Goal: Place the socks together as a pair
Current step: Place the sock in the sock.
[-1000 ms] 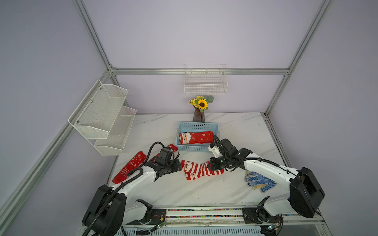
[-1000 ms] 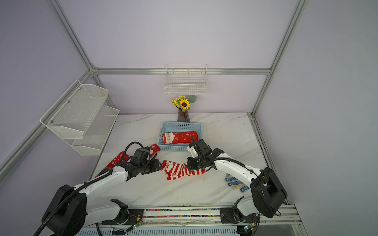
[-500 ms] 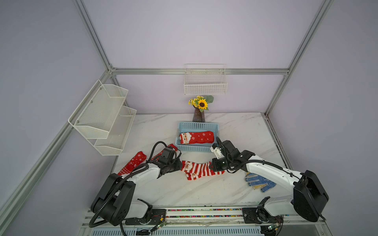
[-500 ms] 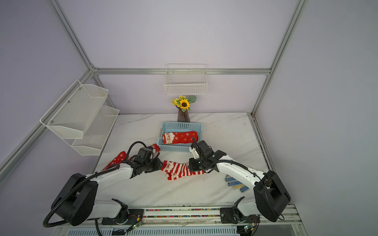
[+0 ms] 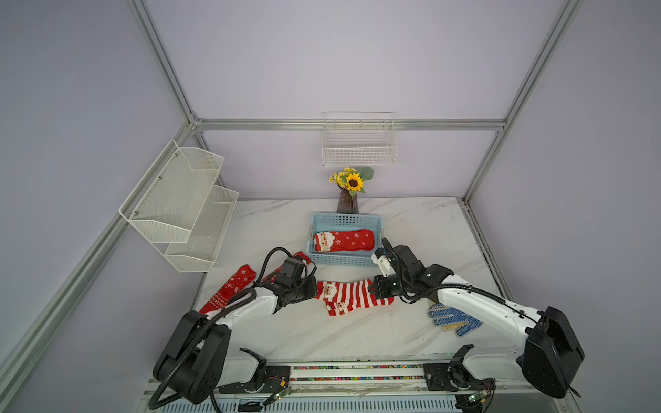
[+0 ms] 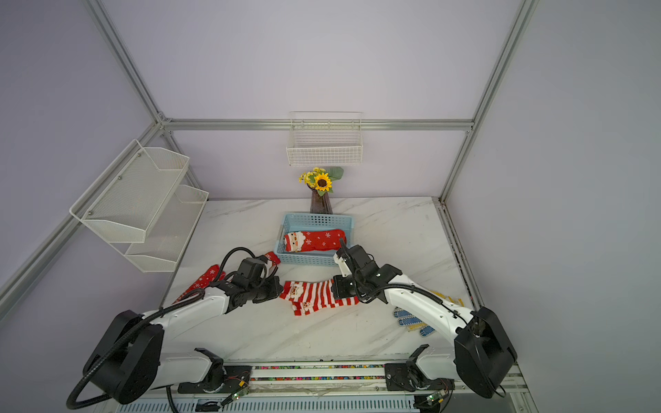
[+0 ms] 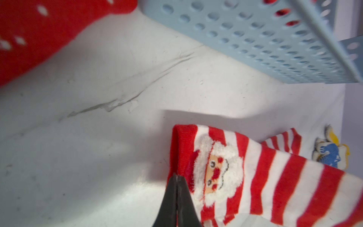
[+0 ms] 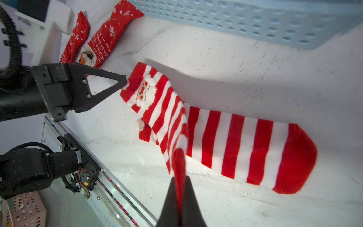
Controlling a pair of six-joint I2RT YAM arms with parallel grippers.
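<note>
1. Left gripper [image 7: 177, 180] is clenched on the red cuff edge of the top striped sock [image 8: 161, 102], at the sock's 9 o'clock end, by the Santa face.
2. Right gripper [image 8: 179, 182] is clenched on the same sock's red toe at the 3 o'clock end. The sock spans between both grippers, w/ the toe end lifted.
3. Bottom striped sock [image 8: 245, 149] lies flat near the middle of the surface [image 5: 357, 339], partly under the top one. Cuffs overlap, but the toes fan apart.
4. Progress, my read: the matching pair is found and roughly stacked, but not lined up. Left to do: lay the top sock square on the bottom one and let go.
5. Elsewhere:
   - Santa sock [image 5: 348, 240] sits in the basket [image 5: 343, 260] at 12 o'clock of the pair. Can't tell if it's one sock or two.
   - Red snowflake socks [image 8: 107, 37] lie at 9 o'clock.
   - Gloves [image 5: 452, 320] lie at 4 o'clock and aren't part of the job.
</note>
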